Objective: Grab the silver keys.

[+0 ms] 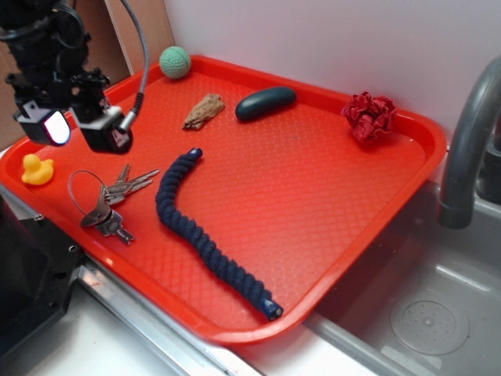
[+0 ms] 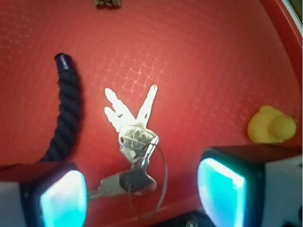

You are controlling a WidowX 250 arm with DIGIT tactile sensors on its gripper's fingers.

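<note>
Gripper point(image 2: 142, 189) wide open, empty, above silver keys point(image 2: 135, 142) lying between fingers point(image 2: 61, 198)

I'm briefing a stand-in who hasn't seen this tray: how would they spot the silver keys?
Find the red tray beside the sink. Near its front left edge, between the yellow duck and the dark blue braided rope, lie the silver keys: the only shiny metal there, fanned on a thin wire loop.
</note>
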